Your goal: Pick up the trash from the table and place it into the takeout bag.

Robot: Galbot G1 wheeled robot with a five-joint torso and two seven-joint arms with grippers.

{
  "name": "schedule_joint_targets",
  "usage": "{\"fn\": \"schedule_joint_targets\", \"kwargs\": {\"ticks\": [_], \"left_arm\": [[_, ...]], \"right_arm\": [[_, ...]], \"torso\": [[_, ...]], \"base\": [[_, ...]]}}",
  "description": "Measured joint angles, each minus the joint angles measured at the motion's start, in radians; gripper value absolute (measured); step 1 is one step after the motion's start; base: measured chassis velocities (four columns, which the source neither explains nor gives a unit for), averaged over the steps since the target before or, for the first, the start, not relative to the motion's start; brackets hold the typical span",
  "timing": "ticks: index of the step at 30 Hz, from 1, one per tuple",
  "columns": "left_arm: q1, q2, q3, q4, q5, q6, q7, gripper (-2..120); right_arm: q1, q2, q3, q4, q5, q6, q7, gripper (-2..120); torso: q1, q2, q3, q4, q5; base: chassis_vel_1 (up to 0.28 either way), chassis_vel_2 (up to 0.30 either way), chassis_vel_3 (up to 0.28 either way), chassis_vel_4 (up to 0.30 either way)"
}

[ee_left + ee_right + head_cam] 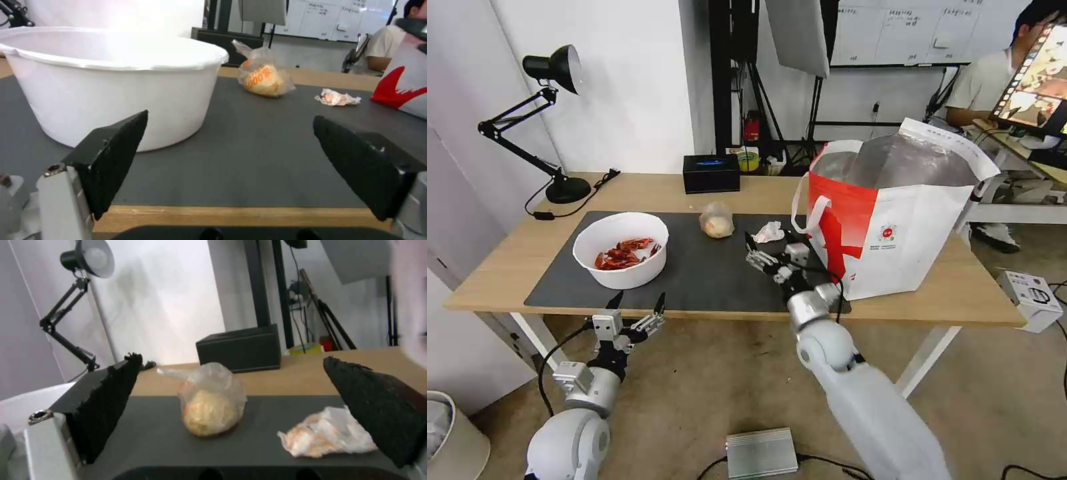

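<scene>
On the dark mat of the table (694, 190) stand a white bowl (620, 257) of red crayfish shells, a small clear bag with a beige lump (717, 220) and a crumpled white tissue (770, 232). The takeout bag (894, 213) stands open on the table's right part. My right gripper (770, 245) is open above the mat, close in front of the tissue (329, 436), with the clear bag (211, 406) farther off. My left gripper (640, 298) is open at the table's front edge, before the bowl (115, 83), holding nothing.
A black tissue box (712, 173) sits at the table's back edge and a black desk lamp (554, 120) at the back left. A grey box (760, 453) lies on the floor between my arms, and a bin (447, 433) stands at the lower left.
</scene>
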Motion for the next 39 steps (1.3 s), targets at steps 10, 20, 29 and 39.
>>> {"fn": "schedule_joint_targets", "kwargs": {"ticks": [10, 20, 29, 39], "left_arm": [[-0.004, -0.009, -0.008, 0.001, -0.001, 0.000, 0.000, 100], [-0.008, -0.009, -0.037, 0.007, -0.021, -0.010, 0.015, 100], [-0.007, -0.016, -0.042, 0.014, -0.028, -0.018, 0.019, 100], [-0.008, -0.013, -0.064, 0.032, -0.039, -0.020, 0.036, 100]], "right_arm": [[0.140, 0.042, -0.067, -0.123, 0.030, -0.025, 0.051, 100], [0.323, 0.099, -0.119, -0.263, 0.104, -0.159, 0.209, 100], [0.360, 0.134, -0.129, -0.317, 0.142, -0.255, 0.337, 100], [0.358, 0.137, -0.115, -0.315, 0.206, -0.403, 0.494, 100]], "torso": [[0.000, 0.000, 0.000, 0.0000, 0.0000], [0.000, 0.000, 0.000, 0.0000, 0.0000], [0.000, 0.000, 0.000, 0.0000, -0.0001], [0.000, 0.000, 0.000, 0.0000, 0.0000]], "base": [[0.000, 0.000, 0.000, 0.000], [0.000, 0.000, 0.000, 0.000], [0.000, 0.000, 0.000, 0.000], [0.000, 0.000, 0.000, 0.000]]}}
